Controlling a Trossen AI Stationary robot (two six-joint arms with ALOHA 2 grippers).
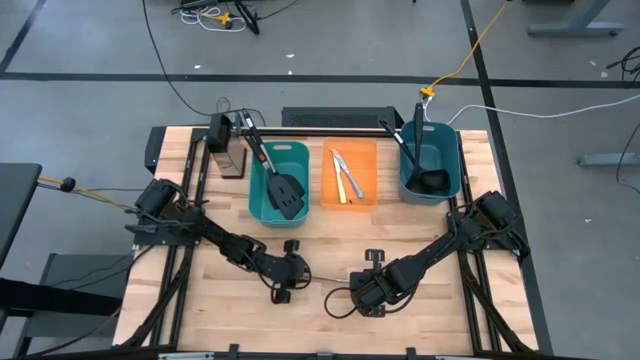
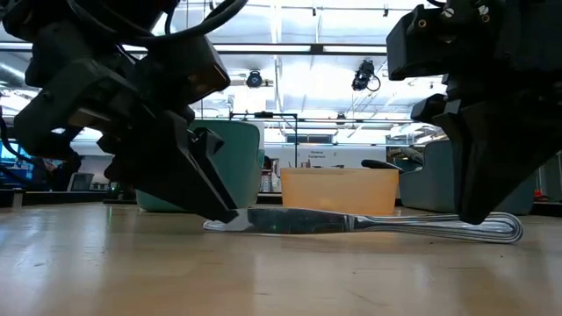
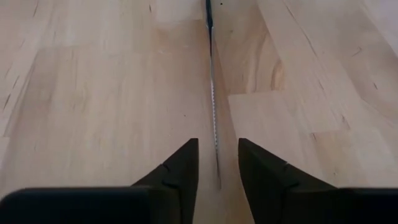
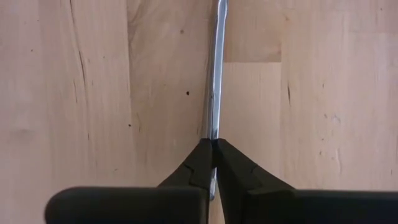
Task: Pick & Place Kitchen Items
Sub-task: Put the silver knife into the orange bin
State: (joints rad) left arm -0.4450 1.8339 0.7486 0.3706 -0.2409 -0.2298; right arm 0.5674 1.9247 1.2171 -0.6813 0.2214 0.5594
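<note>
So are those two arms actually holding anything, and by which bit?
The right gripper pinches one end of the silver table knife lying on the table. The left gripper straddles its other end, jaws apart, not gripping.

A silver table knife (image 2: 369, 224) lay on its edge on the wooden table (image 2: 263, 281) between two dark grippers; the right gripper (image 2: 481, 211) seemed to touch its handle end, orange bin (image 2: 338, 190) behind

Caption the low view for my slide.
Both grippers at one table knife on the wooden table: right gripper pinches the handle, left gripper straddles the blade.
</note>
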